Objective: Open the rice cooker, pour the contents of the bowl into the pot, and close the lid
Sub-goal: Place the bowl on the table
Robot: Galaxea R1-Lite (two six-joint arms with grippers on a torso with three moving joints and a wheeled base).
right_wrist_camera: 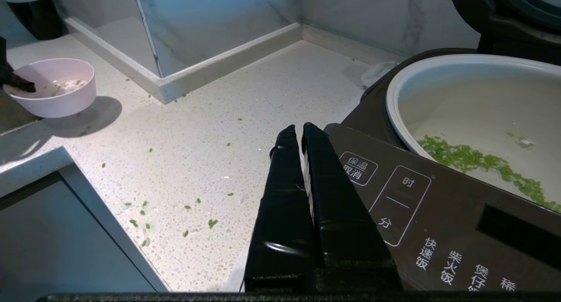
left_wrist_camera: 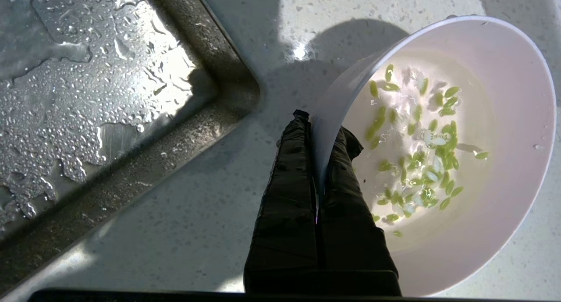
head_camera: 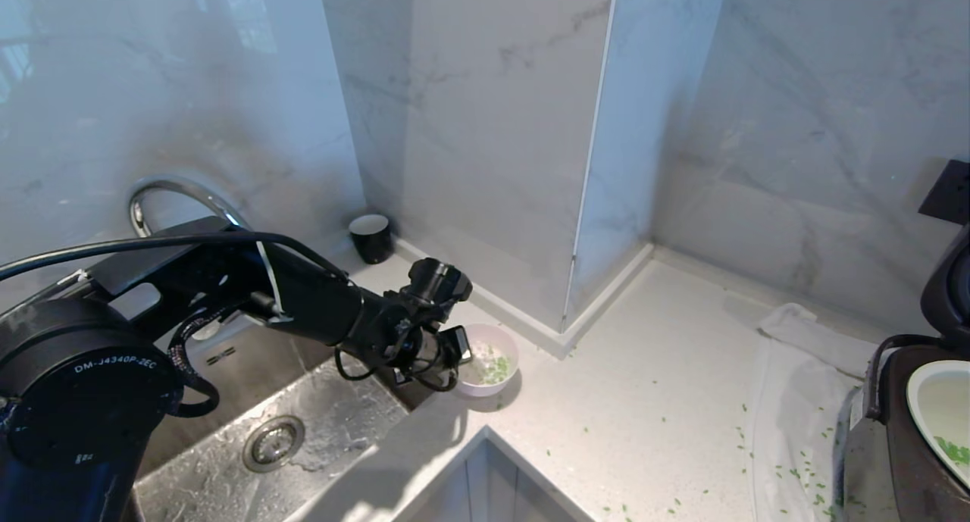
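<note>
1. Step in hand, as I judge it: the pour looks mostly done. The pot [right_wrist_camera: 477,113] sits in the open cooker [right_wrist_camera: 442,214] with a drift of green bits [right_wrist_camera: 482,164] in it, and the lid [head_camera: 947,287] stands raised at the far right of the head view.
2. Left gripper [left_wrist_camera: 319,131] pinches the bowl [left_wrist_camera: 438,161] by its near wall, one finger inside and one outside. The bowl sits at the worktop [head_camera: 644,401] corner just beside the sink [head_camera: 318,431]; whether it rests or hangs just above, I cannot tell.
3. Dozens of green bits and a little water remain in the bowl [left_wrist_camera: 420,161].
4. Right gripper [right_wrist_camera: 302,140], fingers pressed together and holding nothing, is parked in front of the cooker's control panel.
5. Next move, judged: let go of the bowl so it stands flat, then draw the arm clear; lid closing remains.
6. Edges: the sink rim runs right beside the bowl, so a tilted release could tip it in. A black cup [head_camera: 370,236] stands near the wall behind, well apart.
7. Open room: bare worktop between bowl and cooker, scattered with spilled bits; a white cloth [head_camera: 796,401] lies beside the cooker.
</note>
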